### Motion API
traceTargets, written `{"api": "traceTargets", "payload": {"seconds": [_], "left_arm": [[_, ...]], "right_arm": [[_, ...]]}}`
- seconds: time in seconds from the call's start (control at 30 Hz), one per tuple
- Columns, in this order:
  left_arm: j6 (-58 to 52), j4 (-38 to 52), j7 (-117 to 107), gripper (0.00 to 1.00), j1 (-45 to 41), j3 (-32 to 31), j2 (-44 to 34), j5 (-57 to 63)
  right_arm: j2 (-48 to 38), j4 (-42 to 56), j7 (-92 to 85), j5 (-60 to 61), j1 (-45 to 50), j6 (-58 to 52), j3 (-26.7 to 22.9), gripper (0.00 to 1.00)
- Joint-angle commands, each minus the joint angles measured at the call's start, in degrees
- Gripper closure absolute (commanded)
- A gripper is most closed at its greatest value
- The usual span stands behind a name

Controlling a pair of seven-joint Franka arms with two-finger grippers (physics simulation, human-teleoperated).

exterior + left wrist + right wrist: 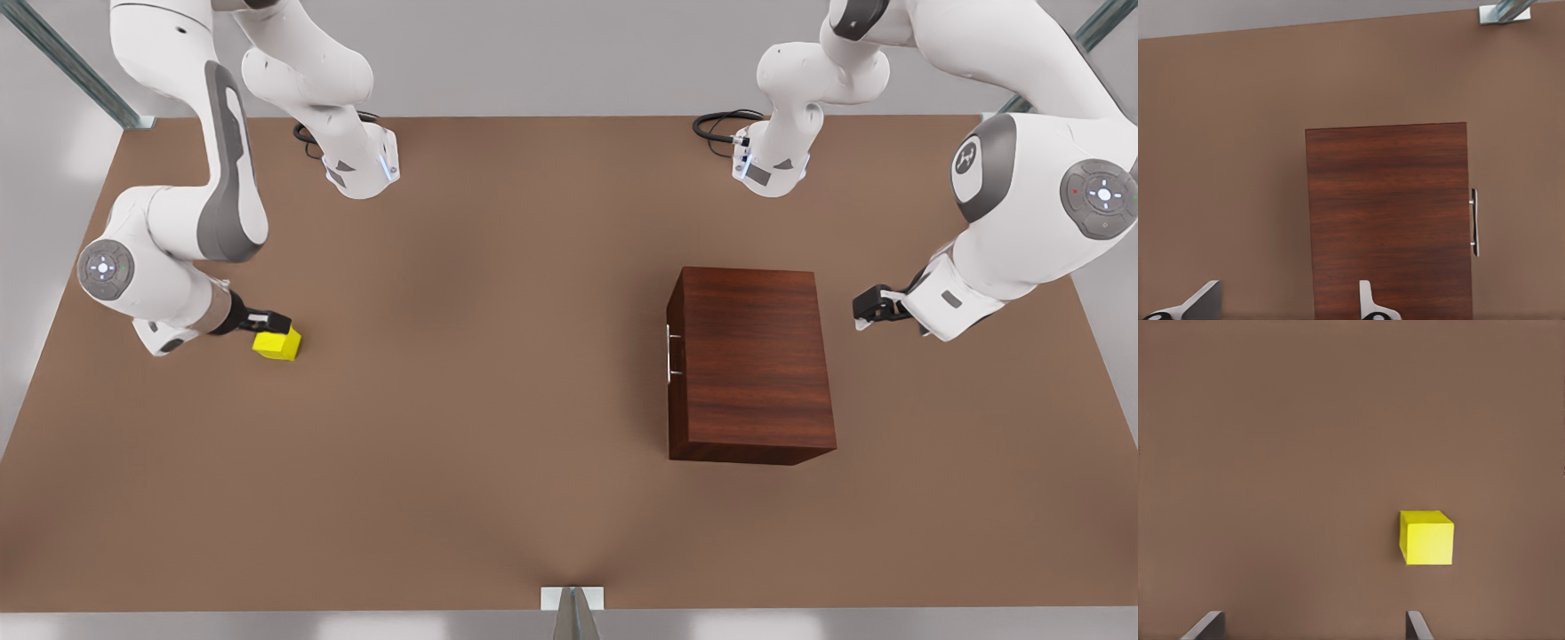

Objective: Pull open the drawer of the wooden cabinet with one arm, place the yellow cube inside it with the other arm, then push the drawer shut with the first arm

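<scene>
Still shut, the drawer (669, 351) blocks any drop; the released right end effector risks nudging the yellow cube (277, 343) away.

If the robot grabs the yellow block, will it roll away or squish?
Probably neither. The yellow cube has flat faces and sharp edges and sits flat on the table, so it should stay put, not roll. It looks solid, so likely stiff. The open right gripper hangs by it, and its smooth sides might slip a little.
</scene>
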Motion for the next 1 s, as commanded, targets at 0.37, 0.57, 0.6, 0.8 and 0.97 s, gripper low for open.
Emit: {"api": "traceTargets", "payload": {"seconds": [0.37,0.57,0.6,0.8,0.97], "left_arm": [[4.9,1.5,-51.3,0.00,-30.8,-1.0,6.0,4.9],[11.6,1.2,-65.7,0.00,-34.2,-1.1,14.5,7.0],[12.7,1.3,-67.3,0.00,-35.4,-1.1,15.3,10.2],[17.4,0.4,-63.0,0.00,-34.2,-0.9,19.0,9.6],[22.4,-4.9,-56.3,0.00,-33.2,-1.0,18.9,9.1]], "right_arm": [[-0.8,0.1,1.1,-0.3,-0.9,2.7,-0.1,0.00],[0.4,3.9,15.3,0.1,-1.3,1.5,-1.0,0.00],[1.6,5.7,18.8,-0.1,-1.3,-1.0,-0.6,0.00],[2.7,5.5,44.9,0.7,-2.7,0.6,-0.9,0.00],[4.0,5.3,51.7,0.1,-2.7,2.6,-0.8,0.00]]}}
